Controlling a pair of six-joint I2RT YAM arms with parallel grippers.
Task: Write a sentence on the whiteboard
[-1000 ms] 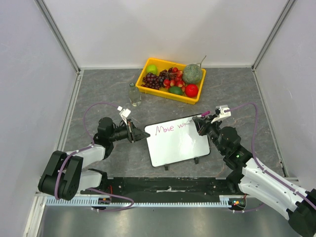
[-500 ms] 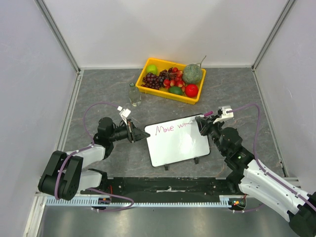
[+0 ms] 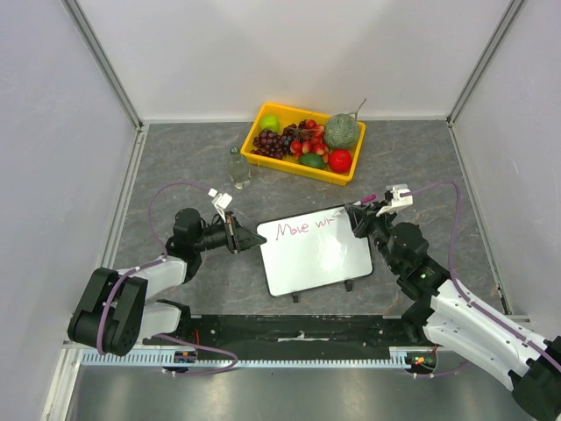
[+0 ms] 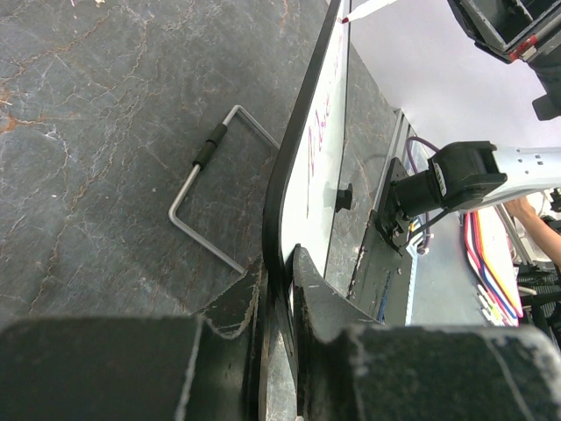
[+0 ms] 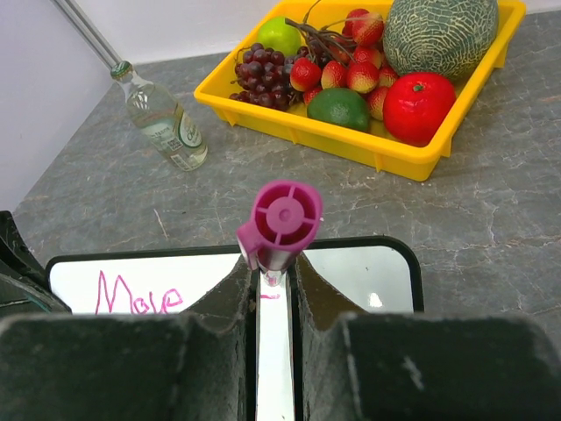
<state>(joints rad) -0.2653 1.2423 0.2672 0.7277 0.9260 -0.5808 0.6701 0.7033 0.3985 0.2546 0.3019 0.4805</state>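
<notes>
**Around the whiteboard point(image 3: 316, 254)**

On it, along the far edge: writing point(image 3: 302, 229). Behind it, well apart: tray point(image 3: 289, 166) with fruit point(image 3: 307, 140) inside. Behind and left: bottle point(image 3: 237, 168), upright. On its left edge: left gripper point(image 3: 256, 239). Over its far right corner: right gripper point(image 3: 353, 213) with marker point(image 5: 280, 224).

From above, reads only "Move w" in the sentence point(image 3: 302, 229). Can only partly make out the next letter, and loses the last strokes under the right gripper point(image 3: 354, 214) and its marker point(image 3: 361, 203).

In the right wrist view, hides the middle and near edge of the whiteboard point(image 5: 390, 263) behind dark fingers point(image 5: 210, 351) and the marker barrel. Buries the writing tip beneath the cap end. Crops the melon point(image 5: 438, 35) and the yellow tray point(image 5: 351, 145) at the top border. Leaves the bottle point(image 5: 162, 118) label unreadable.

In the left wrist view, shows the board nearly edge-on, squeezing the lettering into illegible streaks. Blurs the left gripper point(image 4: 279, 267) pinching the rim. Cuts the marker off at the top border.
</notes>
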